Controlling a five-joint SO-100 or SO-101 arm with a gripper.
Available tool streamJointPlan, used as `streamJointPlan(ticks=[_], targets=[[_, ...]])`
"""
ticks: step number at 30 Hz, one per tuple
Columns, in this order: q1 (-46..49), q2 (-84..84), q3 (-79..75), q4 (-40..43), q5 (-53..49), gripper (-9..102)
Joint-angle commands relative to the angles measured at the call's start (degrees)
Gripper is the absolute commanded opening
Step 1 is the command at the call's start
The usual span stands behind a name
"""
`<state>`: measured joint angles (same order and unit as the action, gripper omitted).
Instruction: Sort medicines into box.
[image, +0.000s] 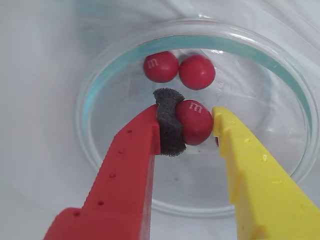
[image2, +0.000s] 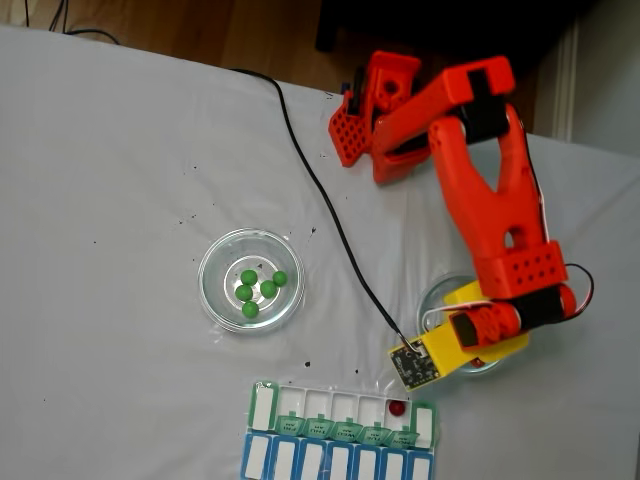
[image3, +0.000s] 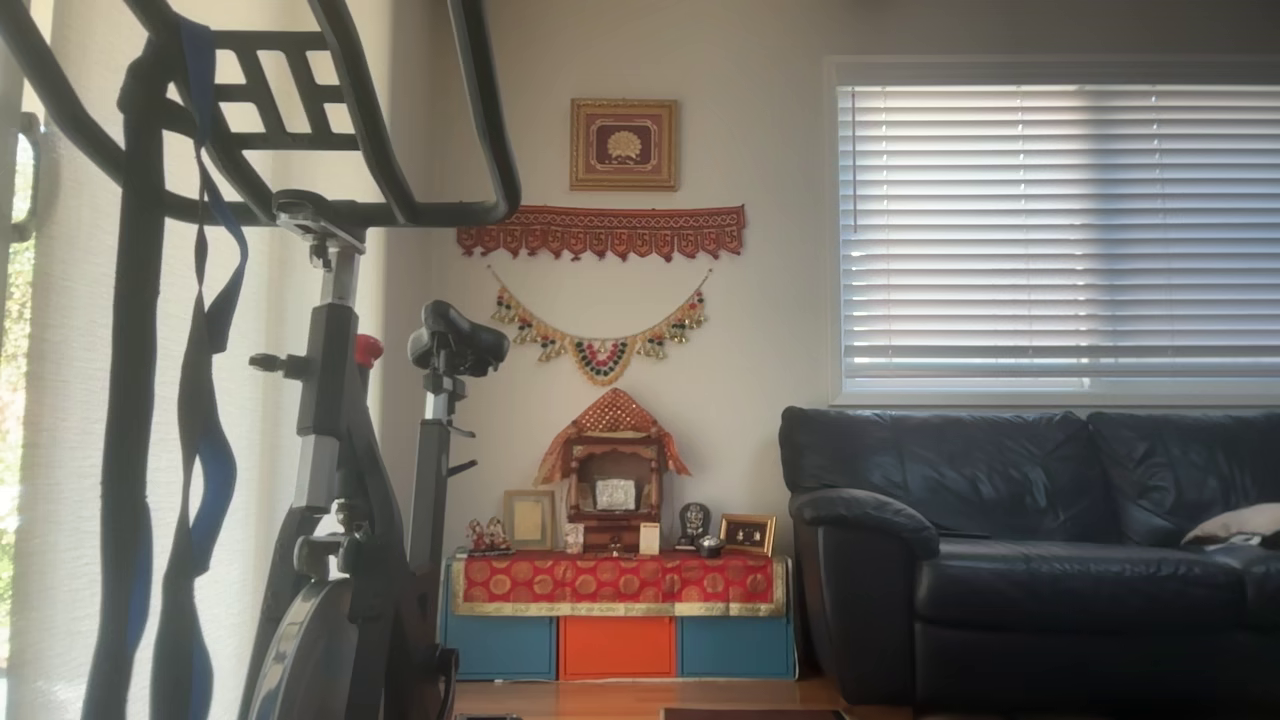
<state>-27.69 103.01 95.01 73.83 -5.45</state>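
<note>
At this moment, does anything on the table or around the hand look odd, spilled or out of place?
Mostly tidy. The hand grips one red ball inside its glass dish, but the foam pad on the red finger is crumpled and bulging sideways. Small dark specks dot the white cloth. No balls have spilled.

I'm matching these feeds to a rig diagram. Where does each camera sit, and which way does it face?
Wrist view: rides on the gripper, looking down into a glass dish; red and yellow fingers pinch a red ball.
Fixed view: above the table, facing down; orange arm, pill box, green balls.
Other view: faces a living room with a sofa; no arm.
Wrist and fixed views share the dish.
</note>
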Motion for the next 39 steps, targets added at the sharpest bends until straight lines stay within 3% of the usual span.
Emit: streamJointPlan(ticks=[1,9,39], targets=[[1.05,8.35,-5.62,0.79,0.35,2],[4.48,6.42,-12.39,3.52,0.62,2],[17.49,-6.94,-20.57,-3.60,-1.58,1]])
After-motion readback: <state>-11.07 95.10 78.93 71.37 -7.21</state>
